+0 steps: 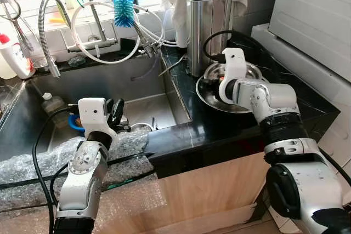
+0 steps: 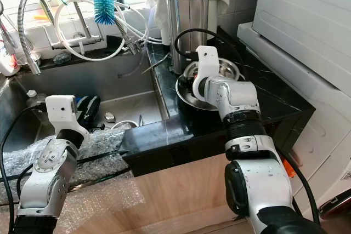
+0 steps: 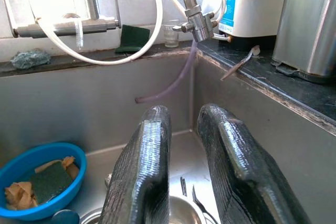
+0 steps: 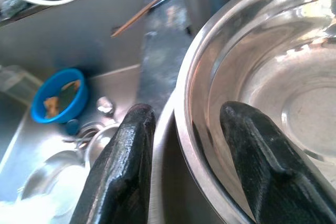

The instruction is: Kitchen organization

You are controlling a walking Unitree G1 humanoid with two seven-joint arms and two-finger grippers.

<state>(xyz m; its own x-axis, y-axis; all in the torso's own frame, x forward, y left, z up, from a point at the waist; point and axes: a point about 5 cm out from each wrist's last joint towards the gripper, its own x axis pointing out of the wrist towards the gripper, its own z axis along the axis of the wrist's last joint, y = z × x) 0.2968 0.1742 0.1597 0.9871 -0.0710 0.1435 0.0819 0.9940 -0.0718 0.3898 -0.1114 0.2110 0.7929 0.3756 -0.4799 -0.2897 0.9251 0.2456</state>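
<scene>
Steel bowls, two nested; right pincer open astride rim. Left pincer parted over sink.

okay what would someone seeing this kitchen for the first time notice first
Probably the right gripper, open, its fingers straddling the rim of a steel bowl on the black counter right of the sink. Next, the left gripper held over the sink, where a blue bowl holds scrub pads. A bright blue bottle brush hangs above the faucet.
</scene>
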